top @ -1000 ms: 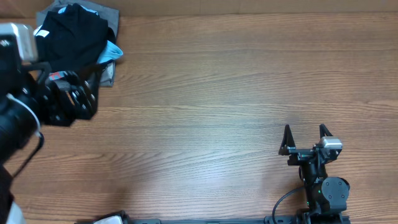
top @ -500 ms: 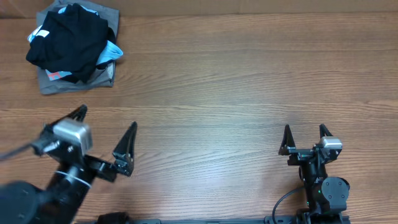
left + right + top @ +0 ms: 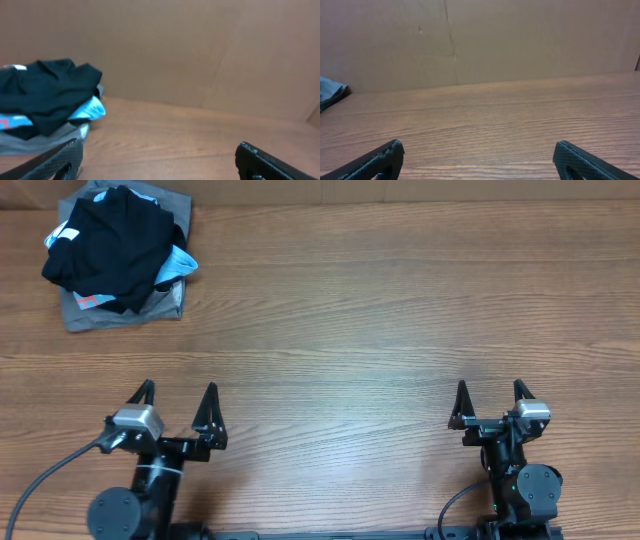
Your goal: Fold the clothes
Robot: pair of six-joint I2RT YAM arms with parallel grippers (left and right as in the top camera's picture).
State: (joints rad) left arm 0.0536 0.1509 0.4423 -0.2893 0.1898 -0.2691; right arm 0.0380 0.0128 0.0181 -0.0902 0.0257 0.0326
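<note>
**Left claw drawn back to the near edge; shirt on the pile at the far left corner**

Since the earlier overhead frame, my left claw (image 3: 178, 387) has drawn back from the pile at the far left corner of the table (image 3: 350, 330). It now sits at the near edge, left side. My right claw (image 3: 489, 385) has kept its place at the near edge, right side. Both claws are released, with jaws spread wide and grasping nothing. Each wrist view shows nothing held between the fingertips.

The shirt (image 3: 105, 245) is black and bunched into a rough mound, its white neck label turned up at the far left. It lies on top of a grey garment (image 3: 120, 315). A blue shirt (image 3: 178, 262) pokes out from under its right side. The mound is well apart from both claws, though nearer my left one.

As I judge it, the corner serves as a stacking place that keeps the broad middle of the table free for spreading cloth. My claws are both open, a waiting stance that favours neither arm. The mound's outline is lumpy rather than square, so I would not call it neatly folded. Whether it counts as finished, I cannot tell. If work remains, my left claw has the shorter reach. Thin, soft fabric like this would likely sag and drag its neighbours when lifted.
</note>
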